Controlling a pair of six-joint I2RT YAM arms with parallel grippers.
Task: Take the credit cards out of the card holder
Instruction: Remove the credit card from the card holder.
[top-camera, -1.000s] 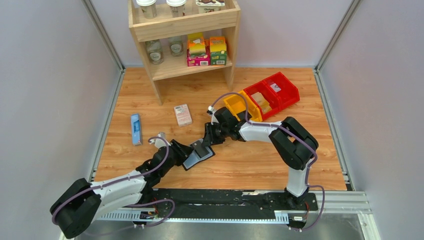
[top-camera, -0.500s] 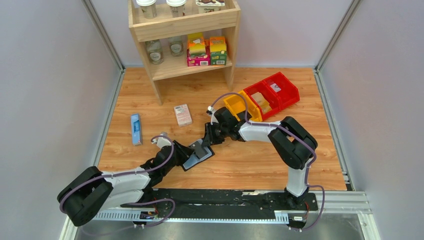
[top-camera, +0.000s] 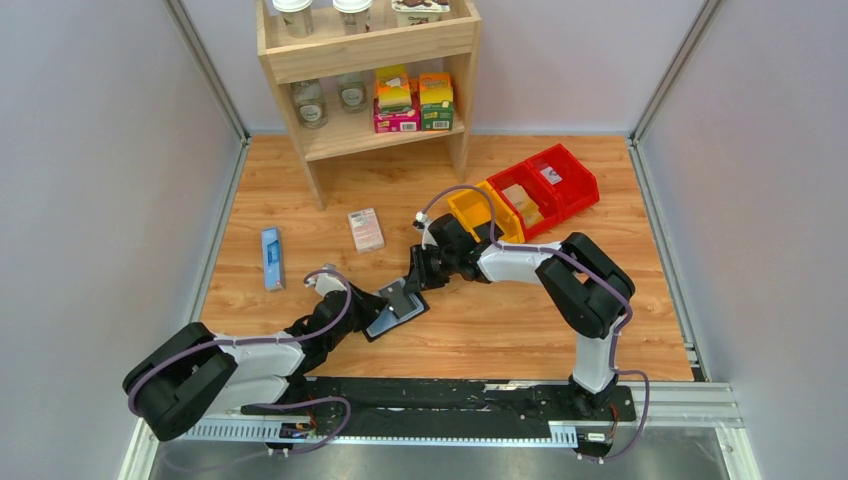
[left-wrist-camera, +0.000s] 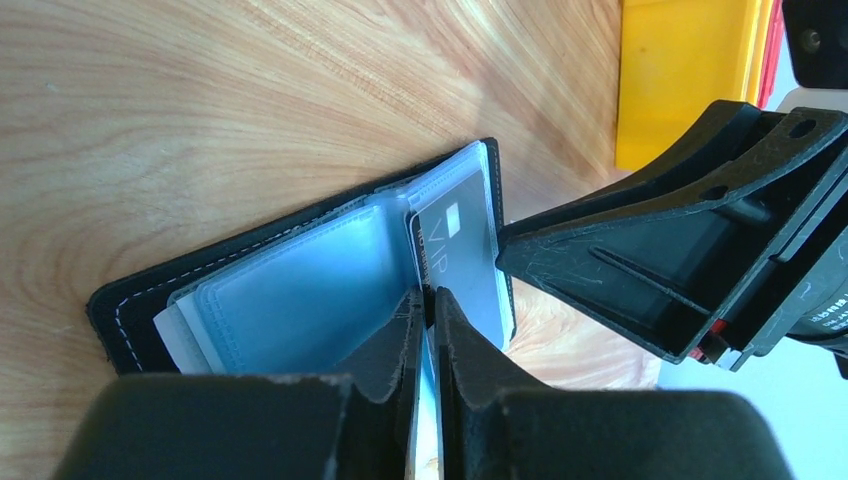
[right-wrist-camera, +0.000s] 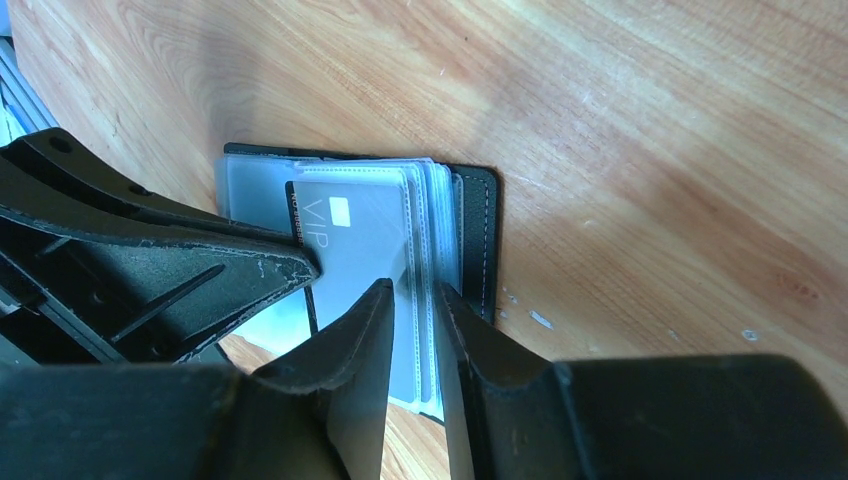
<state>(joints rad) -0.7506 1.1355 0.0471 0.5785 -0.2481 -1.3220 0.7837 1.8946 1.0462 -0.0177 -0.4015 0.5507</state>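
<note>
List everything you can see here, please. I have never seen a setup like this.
card holder: one, black with clear pockets, lying open mid-table between the arms
credit card: one visible, dark grey, in a pocket of the holder
pink-and-white box: one, on the table in front of the shelf
blue box: one, narrow, left side of the table
bins: a row, yellow and red, right rear of the table
shelf: one, wooden, at the back wall
jars, cups, cartons: several, mixed colours, on the shelf
table: one, wood-grain
left gripper: one, black, closed on the card's edge
right gripper: one, black, closed on the holder's clear pockets
</note>
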